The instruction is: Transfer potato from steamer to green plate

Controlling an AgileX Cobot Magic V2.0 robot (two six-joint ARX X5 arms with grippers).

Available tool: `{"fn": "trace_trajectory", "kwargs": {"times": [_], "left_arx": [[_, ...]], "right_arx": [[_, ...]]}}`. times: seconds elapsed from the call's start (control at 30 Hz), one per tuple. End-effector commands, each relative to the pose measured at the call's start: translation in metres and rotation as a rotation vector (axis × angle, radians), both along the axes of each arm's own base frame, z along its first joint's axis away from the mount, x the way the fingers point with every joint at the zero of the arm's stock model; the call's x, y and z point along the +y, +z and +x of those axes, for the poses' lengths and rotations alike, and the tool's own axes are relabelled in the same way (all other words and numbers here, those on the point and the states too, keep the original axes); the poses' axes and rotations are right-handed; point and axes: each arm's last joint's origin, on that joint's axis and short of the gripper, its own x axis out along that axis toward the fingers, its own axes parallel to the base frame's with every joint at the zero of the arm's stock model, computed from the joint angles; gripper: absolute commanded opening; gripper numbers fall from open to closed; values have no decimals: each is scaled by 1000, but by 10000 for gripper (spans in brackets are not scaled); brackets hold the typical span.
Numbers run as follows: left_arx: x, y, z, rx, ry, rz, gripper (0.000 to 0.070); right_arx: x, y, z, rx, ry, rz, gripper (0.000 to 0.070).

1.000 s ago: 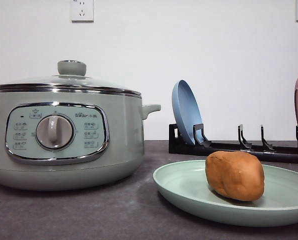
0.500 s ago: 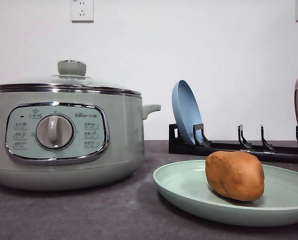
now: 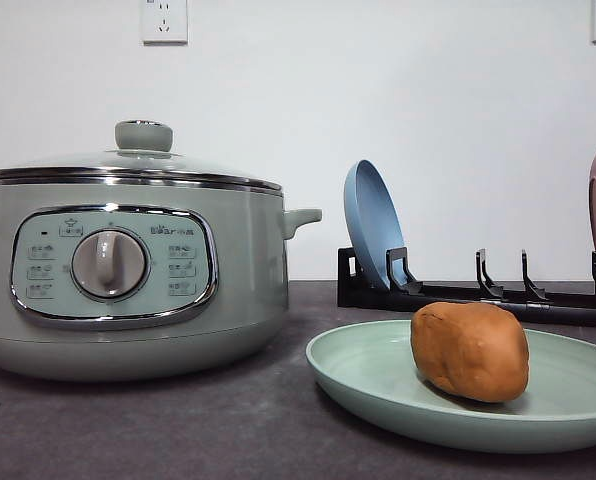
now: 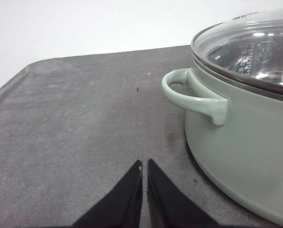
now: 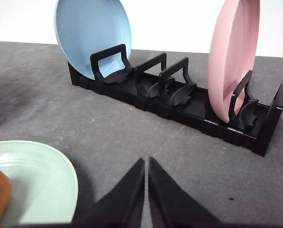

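Lumpy orange-brown potato (image 3: 470, 350) resting on matte mint-green plate (image 3: 378, 385), at three o'clock from lidded sage-green steamer (image 3: 128, 270).
Left gripper (image 4: 144, 164) and right gripper (image 5: 146, 161) pressed closed, empty; pink plate (image 5: 232, 61) racked, wrist view.

Soft, even light fills the scene, apparently from overhead, leaving the white wall (image 3: 428, 100) bright and nearly washed out. Pale shadows pool beneath the steamer (image 3: 128, 270) and the green plate (image 3: 378, 385) on the dark table (image 3: 178, 430). Small white glints dot the glass lid (image 4: 255, 47) in the left wrist view. The closed fingertips (image 5: 140, 168) read as flat black silhouettes, slightly soft-edged.
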Motion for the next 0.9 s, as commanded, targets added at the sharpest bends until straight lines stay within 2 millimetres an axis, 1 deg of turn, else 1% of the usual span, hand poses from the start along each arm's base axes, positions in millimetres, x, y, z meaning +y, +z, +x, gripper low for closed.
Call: {"fn": "trace_trajectory", "kwargs": {"times": [0.0, 0.87], "left_arx": [[0, -7, 1, 25, 4, -7, 15], [0, -7, 1, 25, 4, -7, 15]], "right_arx": [[0, -1, 0, 4, 1, 10, 0], [0, -1, 0, 4, 1, 10, 0]]}}
